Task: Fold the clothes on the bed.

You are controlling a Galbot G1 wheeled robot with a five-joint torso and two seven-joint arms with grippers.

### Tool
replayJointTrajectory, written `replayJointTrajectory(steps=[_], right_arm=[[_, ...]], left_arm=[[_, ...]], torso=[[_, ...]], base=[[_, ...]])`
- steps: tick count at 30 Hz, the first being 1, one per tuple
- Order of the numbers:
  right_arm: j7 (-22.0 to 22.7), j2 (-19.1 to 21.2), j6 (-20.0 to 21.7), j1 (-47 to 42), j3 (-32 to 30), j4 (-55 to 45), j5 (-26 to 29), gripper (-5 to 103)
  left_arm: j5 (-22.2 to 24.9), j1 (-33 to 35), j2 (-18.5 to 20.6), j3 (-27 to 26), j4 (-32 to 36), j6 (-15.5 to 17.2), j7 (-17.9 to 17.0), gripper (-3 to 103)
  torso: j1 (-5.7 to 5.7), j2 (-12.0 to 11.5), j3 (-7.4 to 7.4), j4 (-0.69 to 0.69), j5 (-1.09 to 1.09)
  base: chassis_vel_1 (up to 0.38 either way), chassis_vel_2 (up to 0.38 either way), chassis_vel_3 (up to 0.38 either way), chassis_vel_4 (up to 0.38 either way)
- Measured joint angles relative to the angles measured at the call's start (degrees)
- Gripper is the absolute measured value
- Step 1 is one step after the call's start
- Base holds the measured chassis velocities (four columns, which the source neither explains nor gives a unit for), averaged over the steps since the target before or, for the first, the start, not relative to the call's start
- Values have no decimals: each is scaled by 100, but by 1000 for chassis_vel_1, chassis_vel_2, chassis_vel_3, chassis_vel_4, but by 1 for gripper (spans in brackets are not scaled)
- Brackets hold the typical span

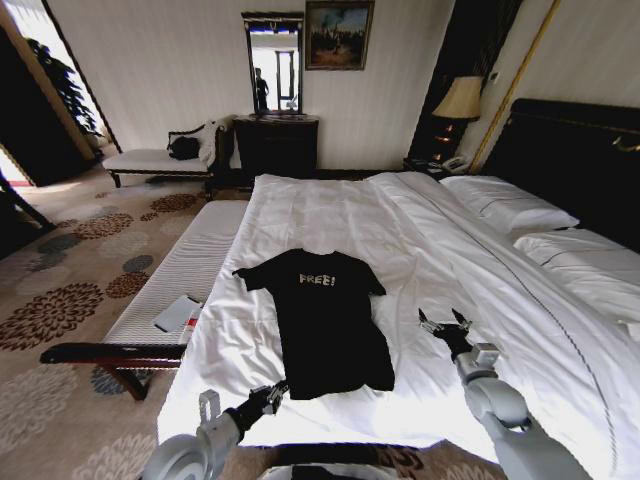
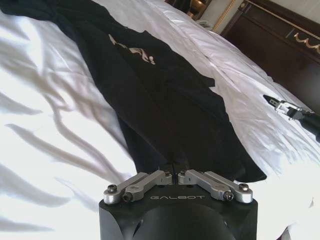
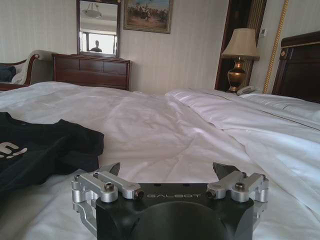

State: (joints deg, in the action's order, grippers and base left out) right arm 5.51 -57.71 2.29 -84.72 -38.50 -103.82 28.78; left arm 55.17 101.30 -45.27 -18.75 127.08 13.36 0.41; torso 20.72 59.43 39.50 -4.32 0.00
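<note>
Shirt: the black T-shirt (image 1: 325, 320) is being shown spread flat on the bed (image 1: 330, 215), chest side up, white "FREE!" lettering legible, collar pointing toward the far wall, hem lying nearest the robot. Both short sleeves are being shown spread outward.

Shirt position: it is lying on the white sheet toward the bed's left side, near the edge beside the bench (image 1: 185, 270).

Left gripper: the left gripper (image 1: 271, 396) is being held at the shirt's near left hem corner. In the left wrist view (image 2: 174, 170) its jaws are being seen drawn together, pinching the black fabric of the hem edge.

Right gripper: the right gripper (image 1: 446, 322) is being held above the bare sheet to the right of the shirt, apart from the cloth. In the right wrist view (image 3: 170, 172) its jaws are being seen spread wide with nothing between them.

Bed: white sheets are being seen rumpled in long creases; pillows (image 1: 510, 205) are lying on the right by the dark headboard (image 1: 570, 150).

Bench: a small grey slab (image 1: 177, 313) is lying on its white cushion, left of the bed.

Room: a lamp (image 1: 460, 100) is standing beside the headboard; a dresser (image 1: 275, 145) is standing against the far wall.
</note>
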Motion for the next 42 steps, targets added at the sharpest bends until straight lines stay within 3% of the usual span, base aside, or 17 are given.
replayJointTrajectory(steps=[5,8,9,14,15,19,20,24,28,42], right_arm=[[29,-56,104,-49,95,-98,198,100],[77,-51,546,-305,73,-437,961,100],[77,-51,546,-305,73,-437,961,100],[73,-21,1907,-944,-269,-1287,2912,100],[73,-21,1907,-944,-269,-1287,2912,100],[414,171,3006,-1186,-646,-1799,4381,100],[414,171,3006,-1186,-646,-1799,4381,100],[653,345,3695,-1312,-882,-1729,4823,100],[871,367,4009,-1484,-1035,-1711,5051,100],[974,4,4032,-1556,-563,-1729,4886,100]], left_arm=[[2,487,-92,-487,96,-36,0,0],[-15,704,-168,-740,125,-70,-1,0],[-15,704,-168,-740,125,-70,-1,0],[-81,922,-289,-1009,54,-138,-1,0],[-81,922,-289,-1009,54,-138,-1,0],[-177,960,-346,-1006,53,-166,-1,0],[-177,960,-346,-1006,53,-166,-1,0],[-207,937,-382,-1010,36,-183,-1,0],[-245,944,-402,-1020,31,-198,-1,0],[-327,871,-390,-928,-9,-206,-1,0]], torso=[[0,0,0,0,0],[0,0,0,0,1],[0,0,0,0,1],[-1,0,-1,-3,0],[-1,0,-1,-3,0],[0,1,0,-1,-2],[0,1,0,-1,-2],[0,0,0,-1,1],[0,0,0,-1,1],[0,0,0,-1,0]], base=[[0,0,0,0],[0,0,0,0],[0,0,0,0],[0,0,0,0],[0,0,0,0],[0,0,0,0],[0,0,0,0],[0,0,0,0],[0,0,0,0],[0,0,0,0]])
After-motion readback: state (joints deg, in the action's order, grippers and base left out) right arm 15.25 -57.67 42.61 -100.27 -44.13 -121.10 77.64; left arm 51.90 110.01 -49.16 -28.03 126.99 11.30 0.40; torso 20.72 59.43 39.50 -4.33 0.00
